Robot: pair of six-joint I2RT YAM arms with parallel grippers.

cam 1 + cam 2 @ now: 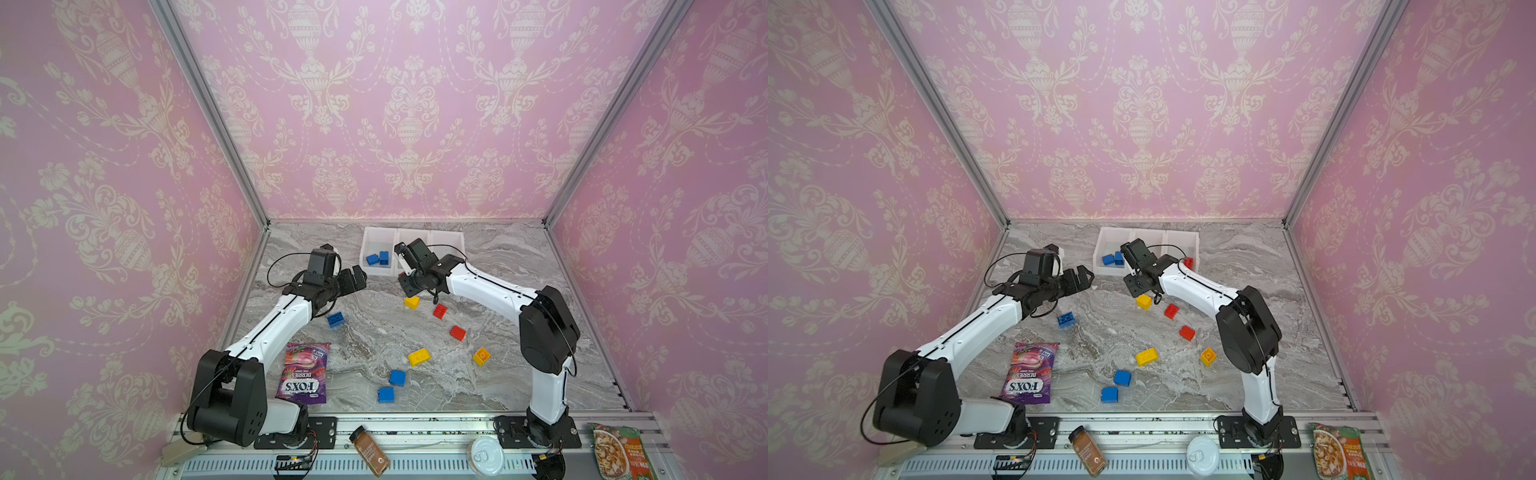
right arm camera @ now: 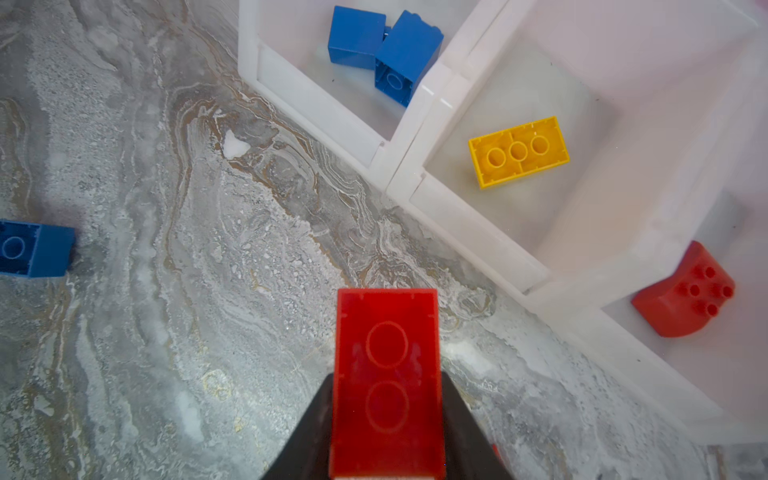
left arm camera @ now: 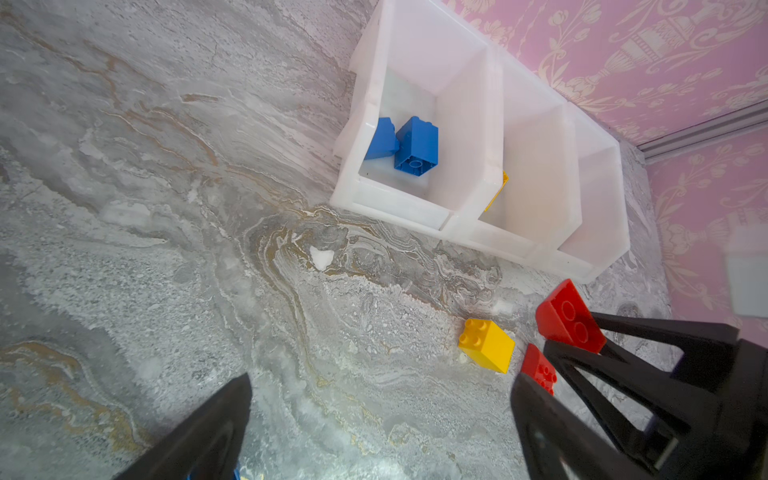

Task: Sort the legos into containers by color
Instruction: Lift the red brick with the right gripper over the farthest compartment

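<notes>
Right wrist view shows a red oblong brick [image 2: 386, 332], its hollow underside with two rings facing the camera. It is pinched by its long sides in the right gripper [image 2: 388, 415] at bottom centre, over the marble tabletop [image 2: 166, 291] near the containers [image 2: 415, 104] at upper right. In both top views the left gripper [image 1: 354, 279], jaws spread wide, hovers left of the containers with its forearm angled up-frame.

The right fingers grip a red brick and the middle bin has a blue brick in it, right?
Not quite: the right wrist view shows a yellow brick in the middle bin, not blue. The right fingers do grip a red brick.
</notes>
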